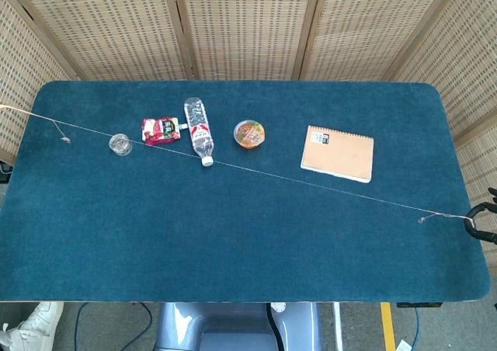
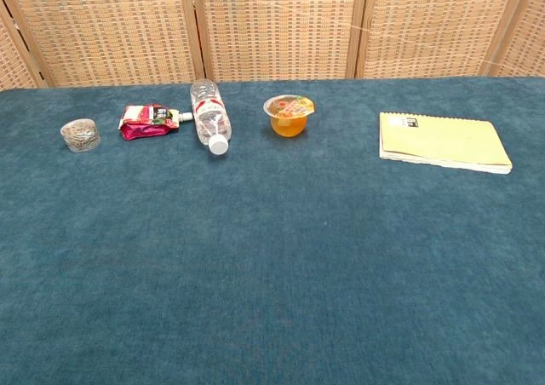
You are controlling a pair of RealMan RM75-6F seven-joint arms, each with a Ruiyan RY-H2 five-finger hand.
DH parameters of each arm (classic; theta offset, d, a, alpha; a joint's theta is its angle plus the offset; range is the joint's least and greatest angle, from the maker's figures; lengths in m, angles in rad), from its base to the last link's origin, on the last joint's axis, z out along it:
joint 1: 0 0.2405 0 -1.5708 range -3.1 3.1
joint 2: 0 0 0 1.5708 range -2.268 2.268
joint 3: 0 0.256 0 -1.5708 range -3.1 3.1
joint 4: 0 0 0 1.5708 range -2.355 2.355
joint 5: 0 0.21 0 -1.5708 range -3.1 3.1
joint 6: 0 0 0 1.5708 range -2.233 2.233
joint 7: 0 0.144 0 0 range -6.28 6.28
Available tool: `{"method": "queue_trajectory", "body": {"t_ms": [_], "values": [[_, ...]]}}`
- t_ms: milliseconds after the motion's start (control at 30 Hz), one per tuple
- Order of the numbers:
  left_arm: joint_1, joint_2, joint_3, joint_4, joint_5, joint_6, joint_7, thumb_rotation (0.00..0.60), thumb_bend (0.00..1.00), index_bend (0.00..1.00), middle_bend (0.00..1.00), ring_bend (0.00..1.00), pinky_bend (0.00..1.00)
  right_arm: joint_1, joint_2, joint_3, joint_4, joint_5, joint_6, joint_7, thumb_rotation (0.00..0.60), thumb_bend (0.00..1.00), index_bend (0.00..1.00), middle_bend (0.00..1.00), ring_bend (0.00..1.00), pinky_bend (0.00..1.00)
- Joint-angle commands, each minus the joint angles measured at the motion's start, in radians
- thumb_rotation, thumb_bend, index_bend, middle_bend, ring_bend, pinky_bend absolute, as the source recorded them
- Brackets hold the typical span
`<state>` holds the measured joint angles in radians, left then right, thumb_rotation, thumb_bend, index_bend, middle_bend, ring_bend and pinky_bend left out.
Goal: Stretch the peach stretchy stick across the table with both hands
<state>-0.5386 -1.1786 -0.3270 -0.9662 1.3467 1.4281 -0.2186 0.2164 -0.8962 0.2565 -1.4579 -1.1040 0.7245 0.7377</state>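
The peach stretchy stick (image 1: 311, 181) is drawn out into a hair-thin strand. It runs slantwise over the blue table (image 1: 233, 242), from the far left edge to the near right corner. At the right edge of the head view only the dark fingers of my right hand (image 1: 484, 223) show, holding the strand's peach end. The left end runs out of the frame at the left, and my left hand is outside both views. The chest view shows neither hand.
Under the strand's left half lie a small round tin (image 1: 119, 144), a red pouch (image 1: 159, 130) and a clear bottle (image 1: 198, 126) on its side; a fruit cup (image 1: 249, 133) lies beyond the strand. A tan notebook (image 1: 337, 153) lies right of centre. Wicker screens stand behind the table.
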Motion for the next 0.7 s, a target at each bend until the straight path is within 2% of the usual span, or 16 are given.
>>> {"method": "queue_trajectory", "body": {"t_ms": [33,433,600,700], "values": [[0.003,0.005,-0.005,0.003,-0.012,-0.007,-0.003,0.6,0.62,0.82,0.0,0.0,0.0,-0.034,-0.001,-0.02,0.063,-0.084,-0.004,0.104,0.6,0.64,0.72,0.09,0.0,0.0],[-0.036,0.019,-0.03,0.036,-0.063,-0.099,0.037,0.6,0.62,0.82,0.0,0.0,0.0,-0.11,-0.013,-0.103,0.24,-0.238,0.033,0.389,0.6,0.64,0.72,0.09,0.0,0.0],[-0.064,0.03,-0.049,0.02,-0.096,-0.152,0.071,0.6,0.62,0.82,0.0,0.0,0.0,-0.12,-0.017,-0.129,0.284,-0.276,0.049,0.46,0.6,0.64,0.72,0.09,0.0,0.0],[-0.084,0.033,-0.076,0.009,-0.152,-0.206,0.101,0.6,0.63,0.82,0.0,0.0,0.0,-0.122,-0.019,-0.145,0.301,-0.297,0.057,0.49,0.6,0.64,0.72,0.09,0.0,0.0]]}}
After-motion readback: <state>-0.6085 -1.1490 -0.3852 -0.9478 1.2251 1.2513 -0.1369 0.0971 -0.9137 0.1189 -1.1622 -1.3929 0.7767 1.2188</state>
